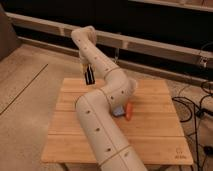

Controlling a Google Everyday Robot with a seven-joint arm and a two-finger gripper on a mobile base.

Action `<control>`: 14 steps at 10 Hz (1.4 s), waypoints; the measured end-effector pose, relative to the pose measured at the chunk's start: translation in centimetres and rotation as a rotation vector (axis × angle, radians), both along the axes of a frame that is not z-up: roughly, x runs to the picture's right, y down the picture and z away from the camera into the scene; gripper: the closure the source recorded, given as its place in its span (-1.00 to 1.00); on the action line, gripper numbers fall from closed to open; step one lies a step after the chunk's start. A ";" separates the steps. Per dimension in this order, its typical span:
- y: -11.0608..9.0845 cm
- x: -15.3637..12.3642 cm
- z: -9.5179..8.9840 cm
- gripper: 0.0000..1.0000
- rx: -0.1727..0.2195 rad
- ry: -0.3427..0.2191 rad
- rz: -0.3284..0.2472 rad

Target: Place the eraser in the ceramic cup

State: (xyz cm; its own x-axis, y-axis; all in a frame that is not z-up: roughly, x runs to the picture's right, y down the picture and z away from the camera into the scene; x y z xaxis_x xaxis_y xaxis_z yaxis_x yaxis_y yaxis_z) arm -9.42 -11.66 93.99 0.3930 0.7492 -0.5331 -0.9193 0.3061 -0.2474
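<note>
My gripper (89, 76) hangs at the end of the white arm (102, 125), well above the left part of the wooden table (155, 132). Its dark fingers point straight down and are shut. I cannot make out anything between them. The eraser is out of view and the ceramic cup shows partly, just right of the arm's elbow; the arm covers the middle of the table.
A blue pad (119, 111) and a small orange object (129, 111) lie side by side right of the arm, mid-table. Cables (200, 107) trail on the floor to the right. A dark wall with a pale rail (150, 42) runs behind the table.
</note>
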 end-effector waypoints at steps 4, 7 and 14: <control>0.0 0.5 0.1 1.00 -0.001 0.005 0.020; -0.2 1.0 0.2 1.00 0.005 0.020 0.023; -6.6 16.0 -3.3 1.00 0.173 0.349 0.236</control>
